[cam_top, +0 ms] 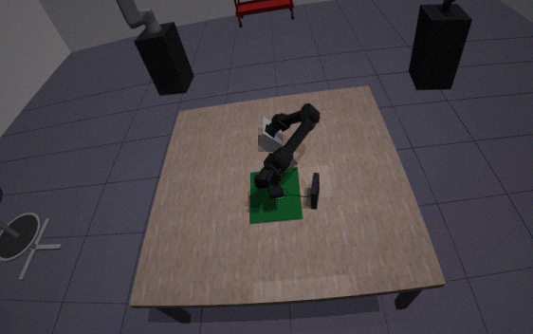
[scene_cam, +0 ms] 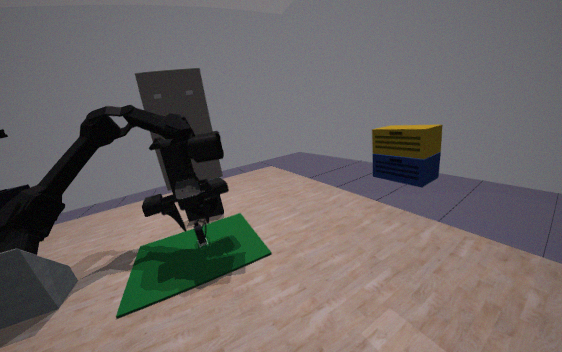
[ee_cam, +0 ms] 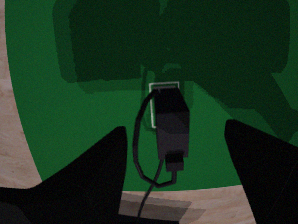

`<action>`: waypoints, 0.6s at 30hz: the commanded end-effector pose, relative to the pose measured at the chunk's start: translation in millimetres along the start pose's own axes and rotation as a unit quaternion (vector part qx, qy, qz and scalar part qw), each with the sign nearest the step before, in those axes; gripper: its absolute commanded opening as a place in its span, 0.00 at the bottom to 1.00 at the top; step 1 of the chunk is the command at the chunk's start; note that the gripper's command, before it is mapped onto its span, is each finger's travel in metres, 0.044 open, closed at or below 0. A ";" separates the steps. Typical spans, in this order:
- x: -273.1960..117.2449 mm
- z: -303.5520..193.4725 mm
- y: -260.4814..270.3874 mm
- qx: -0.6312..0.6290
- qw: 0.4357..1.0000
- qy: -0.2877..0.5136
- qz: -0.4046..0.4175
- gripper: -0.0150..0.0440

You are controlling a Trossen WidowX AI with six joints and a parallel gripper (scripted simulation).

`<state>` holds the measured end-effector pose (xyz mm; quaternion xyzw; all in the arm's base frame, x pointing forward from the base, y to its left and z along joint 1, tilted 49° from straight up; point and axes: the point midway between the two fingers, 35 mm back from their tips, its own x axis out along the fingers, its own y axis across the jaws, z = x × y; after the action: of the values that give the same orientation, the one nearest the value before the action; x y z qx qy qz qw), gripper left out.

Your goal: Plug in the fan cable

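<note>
Top view, plug: tucked under the black gripper [cam_top: 276,192] [scene_cam: 195,231] [ee_cam: 176,126], hidden from here; we're over the green board [cam_top: 288,210] [scene_cam: 231,224] [ee_cam: 55,107], closer to the desk's [cam_top: 353,237] [scene_cam: 320,260] [ee_cam: 12,172] left edge than its right.
Top view, cable and fan: cable [cam_top: 298,195] [ee_cam: 135,135] runs from beneath the gripper toward the right edge, where the fan [cam_top: 315,191] stands upright beside the board.
Exterior view, plug: there's the dark plug [scene_cam: 200,235] [ee_cam: 172,131] on the board, below the gripper body, its long axis steep and leaning slightly.
Wrist view, gripper: fingers spread, a gap on both sides of the plug, nothing pinched!
Wrist view, the key relation: plug between the fingers, long axis rising from the white outline [ee_cam: 164,84] toward the camera, roughly along the fingers' reach; its foot covers the outline's right part.
Wrist view, header: pins hidden, so full seating can't be told.
Next move, my call: retreat straight up the plug's long axis; sideways drift could brush it or snag the cable loop.
</note>
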<state>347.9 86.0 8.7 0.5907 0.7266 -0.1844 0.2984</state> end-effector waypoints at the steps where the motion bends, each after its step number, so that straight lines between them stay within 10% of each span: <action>1: -20.8 -0.2 0.7 -0.003 1.000 -0.003 0.004 0.69; 18: -22.9 119.6 -8.9 -0.004 1.000 -0.007 0.005 0.69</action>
<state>362.9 -7.7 -68.4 0.5971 0.7211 -0.1918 0.2942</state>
